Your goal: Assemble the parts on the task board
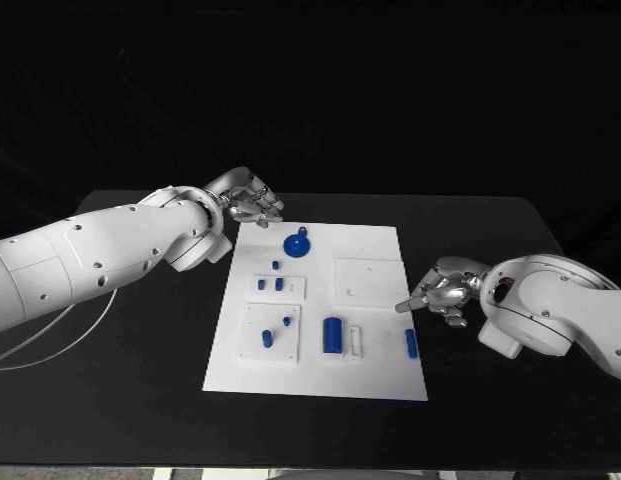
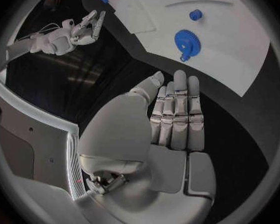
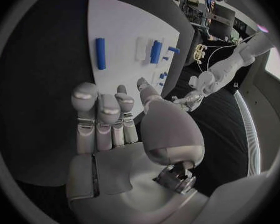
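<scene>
head view: your left hand (image 1: 248,207) hovers empty, fingers loosely curled, just off the board's (image 1: 375,380) far left corner; the gear (image 1: 297,245) lies nearest it on the board. i judge the blue bar by your right hand your next pick, so come down from above.

left wrist view: fingers (image 2: 179,109) straight together, holding nothing.

right wrist view: your right hand (image 3: 115,129) is empty, fingers half curled, beside the board near the bar (image 3: 100,53); bring it to the bar.

No readable text, labels, brands, numbers or signs, task board (image 1: 375,300) plain white, blue parts (image 1: 333,335) unmarked, nothing legible on either arm
</scene>
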You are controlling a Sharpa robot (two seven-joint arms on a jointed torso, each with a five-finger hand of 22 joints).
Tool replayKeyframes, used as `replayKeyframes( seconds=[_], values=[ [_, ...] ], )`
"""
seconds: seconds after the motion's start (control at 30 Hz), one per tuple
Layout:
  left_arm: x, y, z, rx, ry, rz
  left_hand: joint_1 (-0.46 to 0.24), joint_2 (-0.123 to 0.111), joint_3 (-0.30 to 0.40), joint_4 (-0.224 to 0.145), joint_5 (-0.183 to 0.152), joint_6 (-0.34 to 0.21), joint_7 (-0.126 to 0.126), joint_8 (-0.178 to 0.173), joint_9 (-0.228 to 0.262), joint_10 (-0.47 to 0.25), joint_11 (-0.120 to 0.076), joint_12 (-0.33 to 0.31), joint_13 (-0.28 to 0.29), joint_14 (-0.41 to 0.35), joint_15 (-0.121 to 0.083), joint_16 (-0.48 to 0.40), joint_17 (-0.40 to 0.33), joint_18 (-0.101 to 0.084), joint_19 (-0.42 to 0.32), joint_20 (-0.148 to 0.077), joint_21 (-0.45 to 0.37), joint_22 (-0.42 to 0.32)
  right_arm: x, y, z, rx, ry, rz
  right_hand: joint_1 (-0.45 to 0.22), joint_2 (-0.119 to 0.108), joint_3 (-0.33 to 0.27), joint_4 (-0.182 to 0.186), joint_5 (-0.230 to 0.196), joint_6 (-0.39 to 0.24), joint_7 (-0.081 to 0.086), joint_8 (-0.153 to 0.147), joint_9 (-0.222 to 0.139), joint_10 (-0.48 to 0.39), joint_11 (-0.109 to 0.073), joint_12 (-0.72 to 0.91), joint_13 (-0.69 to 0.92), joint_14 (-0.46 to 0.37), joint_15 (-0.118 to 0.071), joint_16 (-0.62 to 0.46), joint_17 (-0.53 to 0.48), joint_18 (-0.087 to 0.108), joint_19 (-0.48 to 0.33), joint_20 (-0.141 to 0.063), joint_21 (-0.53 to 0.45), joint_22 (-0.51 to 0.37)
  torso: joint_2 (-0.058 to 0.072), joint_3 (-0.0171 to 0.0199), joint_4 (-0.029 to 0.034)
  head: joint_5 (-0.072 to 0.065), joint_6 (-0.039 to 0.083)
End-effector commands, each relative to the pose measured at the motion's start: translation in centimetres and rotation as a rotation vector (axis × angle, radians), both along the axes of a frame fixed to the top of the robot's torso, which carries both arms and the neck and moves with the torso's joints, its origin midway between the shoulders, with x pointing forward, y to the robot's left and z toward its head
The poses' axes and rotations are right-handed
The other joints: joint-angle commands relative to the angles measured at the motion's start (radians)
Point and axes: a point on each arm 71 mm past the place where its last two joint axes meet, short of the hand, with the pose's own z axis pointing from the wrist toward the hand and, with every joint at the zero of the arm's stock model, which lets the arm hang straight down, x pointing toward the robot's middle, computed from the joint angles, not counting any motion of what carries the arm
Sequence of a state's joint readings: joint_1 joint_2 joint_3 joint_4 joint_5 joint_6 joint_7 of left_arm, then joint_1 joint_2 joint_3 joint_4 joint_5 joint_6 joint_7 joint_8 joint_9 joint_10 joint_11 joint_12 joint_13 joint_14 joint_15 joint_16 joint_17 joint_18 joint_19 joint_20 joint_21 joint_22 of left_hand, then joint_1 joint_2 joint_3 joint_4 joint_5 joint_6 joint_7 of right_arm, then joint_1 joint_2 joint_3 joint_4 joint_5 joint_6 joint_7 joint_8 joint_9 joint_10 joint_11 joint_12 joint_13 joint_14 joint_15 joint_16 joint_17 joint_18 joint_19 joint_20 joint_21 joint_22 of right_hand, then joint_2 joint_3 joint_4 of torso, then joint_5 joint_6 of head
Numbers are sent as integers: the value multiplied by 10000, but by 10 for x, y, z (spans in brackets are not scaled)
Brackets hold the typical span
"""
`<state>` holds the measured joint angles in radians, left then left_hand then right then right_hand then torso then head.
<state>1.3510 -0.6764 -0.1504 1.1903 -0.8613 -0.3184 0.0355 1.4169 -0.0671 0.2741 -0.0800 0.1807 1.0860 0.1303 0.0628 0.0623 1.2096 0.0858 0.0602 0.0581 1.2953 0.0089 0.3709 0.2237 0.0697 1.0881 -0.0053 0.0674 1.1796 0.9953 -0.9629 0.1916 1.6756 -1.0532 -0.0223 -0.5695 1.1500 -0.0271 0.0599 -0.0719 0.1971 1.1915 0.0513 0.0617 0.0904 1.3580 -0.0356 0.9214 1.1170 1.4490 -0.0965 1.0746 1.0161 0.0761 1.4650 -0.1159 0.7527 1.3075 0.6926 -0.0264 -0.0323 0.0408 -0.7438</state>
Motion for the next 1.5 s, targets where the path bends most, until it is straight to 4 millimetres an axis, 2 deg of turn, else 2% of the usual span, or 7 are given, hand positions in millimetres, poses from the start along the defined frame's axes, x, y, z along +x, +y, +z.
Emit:
replayKeyframes(
  seconds=[0.03,0.53,1.17,1.3,1.37,1.4,1.5],
  values=[
    [-1,-1,1,-57,-119,-69,0,-34,25,48,34,-62,10,1,12,-53,18,-5,1,-19,69,60,11,-88,53,16,-3,-1,-4,-8,-2,-1000,308,508,-137,-13,1,42,-115,94,-17,24,88,-43,-25,-49,-13,4,38,-61,-7,-102,548,12,-32,301,11,6,-6,-146,-2],
    [-1,-1,0,-49,-73,-105,-9,-34,25,70,33,-60,10,-1,11,-48,17,-5,1,-20,70,68,16,-92,54,15,-4,4,-27,-16,-30,-2011,915,11,-373,-438,-293,1642,126,-85,37,18,153,-24,-8,-47,95,8,64,-53,2,-100,559,36,-44,346,-2,-18,16,-425,-11],
    [-2,1,-1,-17,-8,-78,-13,-36,30,89,33,-61,9,0,11,-56,18,-6,1,-21,71,73,18,-91,58,16,-6,-14,-28,-4,-52,-1881,846,-365,-265,597,-2030,994,752,-35,15,22,144,-2,-19,-43,120,14,61,-18,30,-109,564,34,19,358,4,-24,18,-330,-78],
    [-2,1,-1,-12,8,-80,-13,-36,30,89,33,-61,9,0,11,-56,18,-6,1,-21,71,73,18,-91,58,16,-6,-14,-26,-3,-53,-1857,772,-421,186,887,-1265,578,-276,58,-32,12,106,6,-39,-53,114,17,39,-6,45,-130,563,19,31,360,5,-24,16,-326,-113],
    [-2,1,-1,-8,19,-80,-13,-36,30,89,33,-61,9,0,11,-56,18,-6,1,-21,71,73,18,-91,58,16,-6,-14,-26,-2,-53,-1853,751,-429,497,478,520,394,-1463,148,-52,9,46,4,-79,-71,115,16,-2,-3,58,-164,564,-8,56,370,4,-22,15,-325,-115],
    [-2,1,-1,-5,25,-79,-13,-36,30,89,33,-61,9,0,11,-56,18,-6,1,-21,71,73,18,-91,58,16,-6,-14,-26,-2,-54,-1854,741,-432,371,-18,1810,402,-1519,223,-88,27,11,12,-106,-81,114,16,17,-9,59,-186,563,-16,55,370,4,-23,8,-324,-107],
    [-2,1,-1,1,42,-82,2,-36,38,90,37,-66,11,0,11,-59,19,-6,1,-23,69,76,20,-89,58,15,-4,-22,-25,-2,-54,-1859,719,-441,172,-268,3116,-34,-1184,316,-87,22,19,3,-89,-95,107,21,20,-20,49,-193,558,-9,52,373,-1,-23,3,-324,-111]
  ],
)
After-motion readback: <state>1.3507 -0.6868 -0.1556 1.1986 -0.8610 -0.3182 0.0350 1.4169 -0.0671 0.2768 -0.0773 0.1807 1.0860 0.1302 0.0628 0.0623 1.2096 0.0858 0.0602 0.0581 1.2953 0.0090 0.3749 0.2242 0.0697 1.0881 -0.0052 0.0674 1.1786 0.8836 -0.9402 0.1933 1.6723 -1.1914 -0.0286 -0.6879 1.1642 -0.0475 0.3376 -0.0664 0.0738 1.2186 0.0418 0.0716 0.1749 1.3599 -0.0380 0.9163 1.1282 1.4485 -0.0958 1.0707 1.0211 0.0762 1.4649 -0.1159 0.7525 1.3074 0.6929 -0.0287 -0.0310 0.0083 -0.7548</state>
